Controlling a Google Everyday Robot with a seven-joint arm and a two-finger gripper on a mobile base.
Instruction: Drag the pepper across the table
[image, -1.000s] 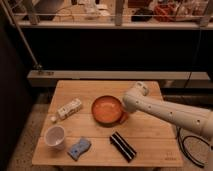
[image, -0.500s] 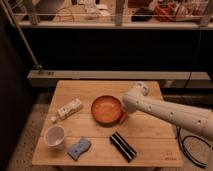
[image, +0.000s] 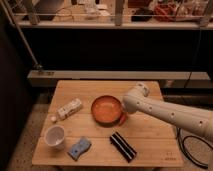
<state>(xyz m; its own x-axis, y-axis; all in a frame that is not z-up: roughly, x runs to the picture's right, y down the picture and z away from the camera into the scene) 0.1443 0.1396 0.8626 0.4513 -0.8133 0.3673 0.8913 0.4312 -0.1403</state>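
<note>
Camera view: my gripper (image: 123, 118) sits low on the table (image: 150, 135), beside the orange bowl (image: 106, 109). Pepper hidden; whether it grasps anything, I cannot tell.

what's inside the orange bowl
The bowl looks empty: only its bare orange inside shows. The arm covers its right rim, where the claw sits, hiding anything beside it there.

On the light wooden bench (image: 145, 132), an orange-brown bowl (image: 106, 110) sits beside the white arm's tool (image: 123, 116), with a white cup (image: 55, 136), blue sponge (image: 79, 148) and black bar (image: 123, 146) nearby.
</note>
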